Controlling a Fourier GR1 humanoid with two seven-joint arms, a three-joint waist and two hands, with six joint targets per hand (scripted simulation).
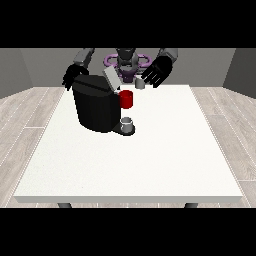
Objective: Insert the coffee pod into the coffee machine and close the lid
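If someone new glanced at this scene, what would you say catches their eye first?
The big black coffee machine stands out at once, left of centre on the white table, with its grey lid tilted open. A red part glows at its front, above a small grey cup on the machine's base. Behind it, the hand at the view's right hangs spread open beside a small grey pod.

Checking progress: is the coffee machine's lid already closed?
No. The lid stands tilted up above the coffee machine, near the red part.
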